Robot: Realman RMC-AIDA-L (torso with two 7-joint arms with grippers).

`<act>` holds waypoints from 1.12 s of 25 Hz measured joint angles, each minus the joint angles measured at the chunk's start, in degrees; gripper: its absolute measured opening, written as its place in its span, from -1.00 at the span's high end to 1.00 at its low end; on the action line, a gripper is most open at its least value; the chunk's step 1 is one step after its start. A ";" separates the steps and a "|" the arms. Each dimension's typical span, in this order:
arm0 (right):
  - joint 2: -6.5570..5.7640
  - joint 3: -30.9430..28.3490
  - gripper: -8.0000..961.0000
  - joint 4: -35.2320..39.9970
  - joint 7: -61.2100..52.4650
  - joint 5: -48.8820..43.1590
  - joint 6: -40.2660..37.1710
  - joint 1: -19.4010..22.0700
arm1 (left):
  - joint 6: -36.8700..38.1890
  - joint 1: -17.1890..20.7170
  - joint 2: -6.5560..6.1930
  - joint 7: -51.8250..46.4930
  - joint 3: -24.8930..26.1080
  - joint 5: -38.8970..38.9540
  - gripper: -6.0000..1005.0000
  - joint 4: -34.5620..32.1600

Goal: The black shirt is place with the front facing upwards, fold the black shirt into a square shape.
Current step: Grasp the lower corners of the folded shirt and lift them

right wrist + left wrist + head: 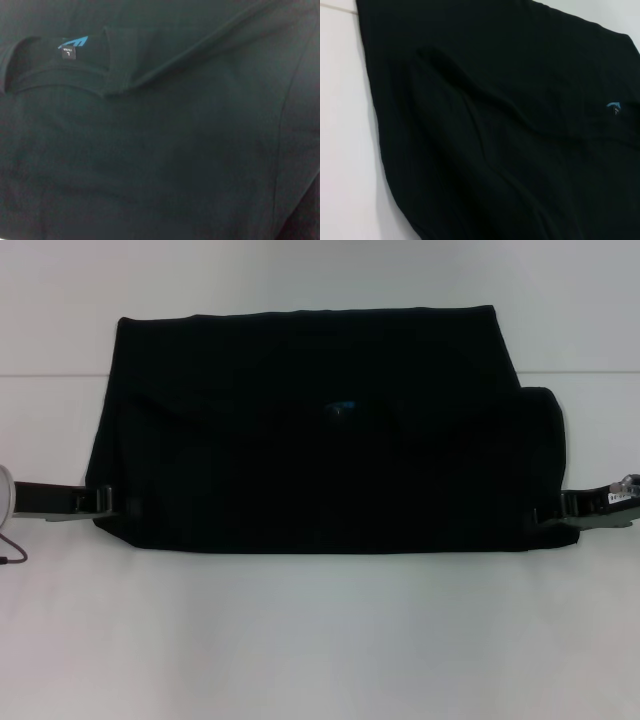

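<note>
Bare table (320,640) all around black shirt (300,440); thin cable (12,552) near left edge.

The black shirt (510,130) fills most of the picture and lies on the white table (345,150). Its edge runs from 11 o'clock down to 7 o'clock. A soft fold crosses the cloth diagonally. The small blue neck label (614,105) sits at 3 o'clock.
</note>
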State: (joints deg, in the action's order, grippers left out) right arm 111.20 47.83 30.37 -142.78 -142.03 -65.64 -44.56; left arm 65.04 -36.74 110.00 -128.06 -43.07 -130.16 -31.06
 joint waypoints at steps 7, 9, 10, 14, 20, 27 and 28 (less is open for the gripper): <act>-0.02 0.10 0.21 0.10 -0.03 -0.01 -0.02 -0.17 | 0.41 -0.02 -0.05 0.01 0.00 0.00 0.94 0.07; -0.02 0.12 0.37 0.15 -0.04 -0.01 -0.11 -0.17 | 1.15 -0.07 -0.05 -0.01 0.00 0.00 0.94 0.02; -0.03 0.10 0.45 0.22 -0.03 -0.01 -0.30 -0.17 | 1.65 -0.14 -0.10 -0.09 0.02 0.00 0.94 -0.07; -0.48 0.00 0.85 0.43 0.31 0.00 -1.98 -0.17 | 4.45 -0.60 -0.72 -0.50 0.08 -0.01 0.94 0.02; -1.95 -0.04 0.84 1.45 3.42 0.00 -10.66 0.95 | 14.29 -1.14 -2.25 -0.76 -0.25 -0.53 0.94 0.29; -2.56 0.28 0.84 1.34 11.12 -4.28 -23.30 3.94 | 31.29 -1.23 -2.92 -0.72 -0.15 -6.13 0.94 0.31; -2.39 0.30 0.84 1.24 12.28 -5.18 -24.56 4.33 | 32.85 -1.21 -2.84 -0.60 -0.23 -6.74 0.94 0.31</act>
State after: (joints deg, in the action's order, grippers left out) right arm 108.80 48.13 31.61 -130.50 -147.20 -90.20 -40.23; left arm 97.89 -37.95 107.15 -128.66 -43.30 -136.90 -30.76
